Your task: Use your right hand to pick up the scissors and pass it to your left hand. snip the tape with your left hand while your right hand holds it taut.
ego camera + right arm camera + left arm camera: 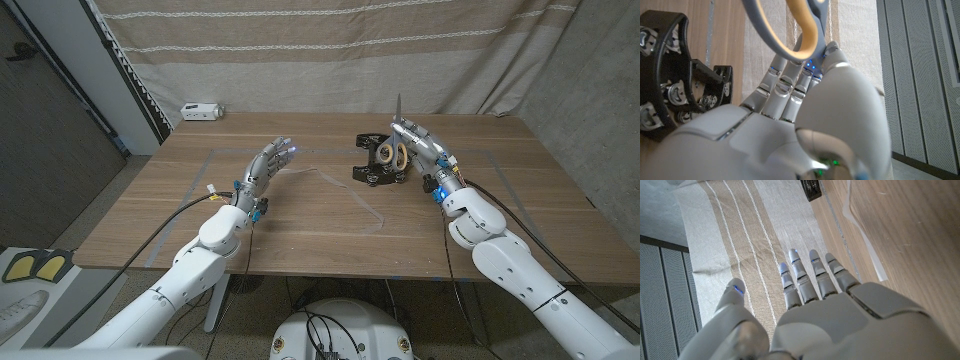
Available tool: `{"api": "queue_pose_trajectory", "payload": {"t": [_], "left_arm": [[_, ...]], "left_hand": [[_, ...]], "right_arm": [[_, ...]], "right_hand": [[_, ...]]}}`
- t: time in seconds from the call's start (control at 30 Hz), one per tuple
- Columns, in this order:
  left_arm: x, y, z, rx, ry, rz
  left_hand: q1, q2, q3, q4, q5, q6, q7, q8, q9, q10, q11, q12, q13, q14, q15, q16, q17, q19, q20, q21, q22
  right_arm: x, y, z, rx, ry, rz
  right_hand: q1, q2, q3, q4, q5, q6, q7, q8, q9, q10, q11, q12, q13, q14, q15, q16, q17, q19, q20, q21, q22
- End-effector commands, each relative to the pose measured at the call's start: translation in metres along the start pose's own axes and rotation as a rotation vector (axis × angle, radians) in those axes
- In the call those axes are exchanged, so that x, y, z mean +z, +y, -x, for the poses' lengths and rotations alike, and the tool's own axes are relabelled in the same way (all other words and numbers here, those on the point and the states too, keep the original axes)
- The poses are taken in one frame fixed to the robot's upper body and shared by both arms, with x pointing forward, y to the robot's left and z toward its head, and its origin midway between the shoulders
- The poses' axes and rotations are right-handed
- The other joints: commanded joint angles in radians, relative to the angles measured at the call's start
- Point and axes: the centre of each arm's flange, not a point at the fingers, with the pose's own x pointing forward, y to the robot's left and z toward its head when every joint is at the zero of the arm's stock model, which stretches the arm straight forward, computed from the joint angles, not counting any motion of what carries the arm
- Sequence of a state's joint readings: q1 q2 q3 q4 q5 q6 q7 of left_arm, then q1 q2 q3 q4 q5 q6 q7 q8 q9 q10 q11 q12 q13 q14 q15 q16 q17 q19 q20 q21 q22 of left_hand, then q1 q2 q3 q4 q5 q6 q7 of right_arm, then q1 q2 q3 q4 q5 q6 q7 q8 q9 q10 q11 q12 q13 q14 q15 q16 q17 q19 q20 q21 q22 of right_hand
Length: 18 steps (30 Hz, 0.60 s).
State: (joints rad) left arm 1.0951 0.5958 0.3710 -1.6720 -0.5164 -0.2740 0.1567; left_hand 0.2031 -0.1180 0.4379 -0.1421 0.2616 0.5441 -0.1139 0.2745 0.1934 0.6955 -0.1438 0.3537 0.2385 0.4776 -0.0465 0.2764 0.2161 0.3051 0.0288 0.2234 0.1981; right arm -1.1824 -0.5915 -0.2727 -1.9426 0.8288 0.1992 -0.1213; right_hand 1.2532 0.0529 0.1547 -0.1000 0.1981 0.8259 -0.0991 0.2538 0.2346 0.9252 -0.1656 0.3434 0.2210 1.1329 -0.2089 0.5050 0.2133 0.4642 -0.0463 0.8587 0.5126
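Fingers point(785, 85) of the right hand point(420, 145) were curled around the scissors point(393, 150), gripping near the pivot with the yellow-lined handle loops hanging free, as the right wrist view showed a loop point(790, 30) hanging in front of the fingertips. In the head view the blades pointed up and away from the robot, above the hand, and the scissors appeared lifted off the surface point(300, 240). Just beside that hand, toward the middle, sat the black tambourine on the surface, with a strip of clear tape point(350, 195) lying apart from it across the wood toward the robot. Left hand point(265, 170) hovered well apart from the right, over the left half of the surface, fingers point(800, 277) spread and slightly extended, holding nothing. Judged step: pick-up done, handover not yet begun. Next move likely calls for bringing the two hands together over the middle, presenting the handle loops toward the left hand's fingers, and letting go on the right only once the left has a firm hold. A small white device point(201, 110) stood at the far left edge.
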Motion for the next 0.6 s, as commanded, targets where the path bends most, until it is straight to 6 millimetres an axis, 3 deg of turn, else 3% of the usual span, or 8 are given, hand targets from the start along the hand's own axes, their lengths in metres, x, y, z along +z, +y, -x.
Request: {"api": "queue_pose_trajectory", "payload": {"t": [0.03, 0.27, 0.33, 0.47, 0.6], "left_arm": [[0.009, -0.002, 0.004, 0.040, 0.005, 0.013], [0.013, -0.005, 0.004, 0.017, -0.001, 0.009], [0.014, -0.007, 0.004, 0.003, -0.003, 0.010], [0.016, -0.010, 0.002, -0.015, -0.008, 0.012], [0.017, -0.015, -0.001, -0.040, -0.009, 0.015]], "left_hand": [[-0.003, -0.015, -0.002, 0.000, -0.008, 0.050, 0.013, 0.015, 0.003, 0.062, -0.005, 0.022, 0.011, 0.050, -0.098, 0.025, 0.007, 0.004, -0.001, 0.011, 0.007], [-0.006, -0.017, -0.003, 0.000, -0.008, 0.074, 0.019, 0.019, 0.003, 0.076, -0.005, 0.026, 0.018, 0.091, -0.101, 0.043, 0.013, 0.016, 0.008, 0.017, 0.009], [-0.007, -0.017, -0.002, 0.000, -0.007, 0.083, 0.019, 0.021, 0.003, 0.100, -0.022, 0.036, 0.023, 0.095, -0.106, 0.045, 0.016, 0.010, 0.008, 0.016, 0.010], [-0.009, -0.015, 0.000, 0.002, -0.006, 0.088, 0.019, 0.018, 0.004, 0.123, -0.018, 0.051, 0.032, 0.152, -0.110, 0.067, 0.023, 0.015, 0.010, 0.020, 0.013], [-0.009, -0.014, 0.004, 0.001, -0.002, 0.102, 0.018, 0.012, 0.005, 0.194, -0.012, 0.097, 0.054, 0.241, -0.116, 0.105, 0.040, 0.022, 0.007, 0.026, 0.016]], "right_arm": [[0.001, 0.005, -0.005, 0.032, -0.015, -0.035], [0.001, 0.009, -0.007, 0.053, -0.018, -0.078], [0.001, 0.010, -0.008, 0.061, -0.021, -0.092], [0.001, 0.012, -0.009, 0.073, -0.018, -0.124], [0.000, 0.013, -0.010, 0.085, -0.011, -0.161]], "right_hand": [[0.152, 0.134, 0.001, 0.005, 0.005, 0.015, 0.001, -0.005, 0.003, 0.012, -0.002, -0.004, 0.006, 0.016, -0.032, -0.004, 0.004, -0.005, -0.161, 0.012, 0.004], [0.153, 0.134, 0.000, 0.005, 0.004, 0.017, 0.001, -0.006, 0.004, 0.017, -0.002, -0.003, 0.006, 0.019, -0.032, -0.004, 0.004, -0.008, -0.161, 0.021, 0.007], [0.153, 0.134, 0.000, 0.005, 0.004, 0.018, 0.001, -0.006, 0.004, 0.015, 0.001, -0.004, 0.006, 0.020, -0.032, -0.004, 0.004, -0.009, -0.162, 0.024, 0.008], [0.154, 0.133, 0.000, 0.005, 0.004, 0.020, 0.002, -0.007, 0.004, 0.016, -0.001, -0.004, 0.007, 0.021, -0.032, -0.004, 0.004, -0.011, -0.162, 0.029, 0.009], [0.155, 0.132, -0.001, 0.005, 0.004, 0.020, 0.003, -0.008, 0.004, 0.017, 0.000, -0.005, 0.007, 0.021, -0.032, -0.004, 0.004, -0.013, -0.162, 0.034, 0.011]]}}
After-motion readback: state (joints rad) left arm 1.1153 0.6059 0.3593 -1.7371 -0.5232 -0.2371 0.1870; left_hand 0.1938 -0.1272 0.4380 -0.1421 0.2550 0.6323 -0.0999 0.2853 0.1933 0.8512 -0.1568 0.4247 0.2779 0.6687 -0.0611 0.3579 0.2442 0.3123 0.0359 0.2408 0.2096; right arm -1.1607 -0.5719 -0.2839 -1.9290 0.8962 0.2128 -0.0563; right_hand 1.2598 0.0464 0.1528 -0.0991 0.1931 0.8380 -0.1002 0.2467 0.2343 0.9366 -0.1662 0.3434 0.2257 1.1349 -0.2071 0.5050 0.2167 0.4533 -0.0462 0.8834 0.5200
